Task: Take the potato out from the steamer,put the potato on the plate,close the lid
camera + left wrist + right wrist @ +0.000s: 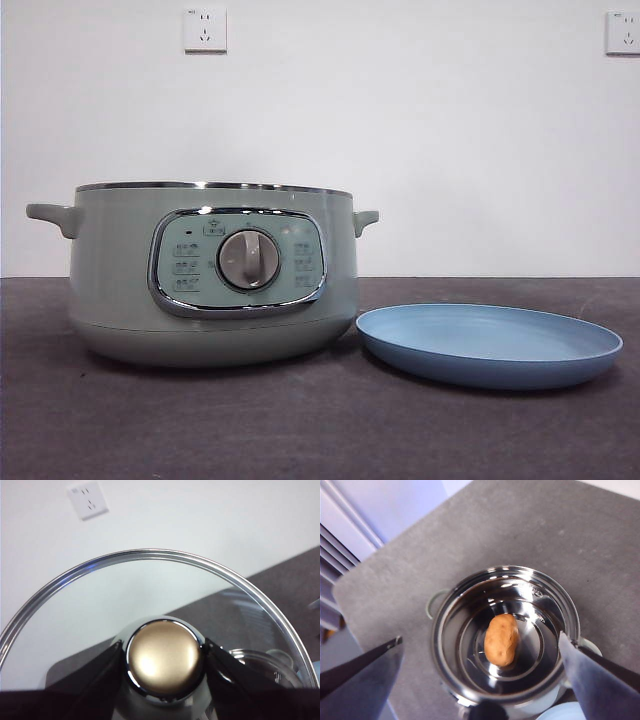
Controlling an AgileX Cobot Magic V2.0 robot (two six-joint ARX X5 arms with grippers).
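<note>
The pale-green steamer stands uncovered on the left of the table, its dial facing me. Inside its shiny steel bowl lies the brown-orange potato, hidden in the front view by the pot wall. My right gripper hovers high above the pot, open wide and empty. The light-blue plate sits bare just right of the steamer, and a sliver of it shows in the right wrist view. My left gripper is shut on the knob of the glass lid, held up off the pot. Neither arm shows in the front view.
The dark grey table runs to a white wall with two sockets. The table's edge and a slatted surface show beyond the steamer in the right wrist view. Through the lid glass part of the steamer's rim is visible.
</note>
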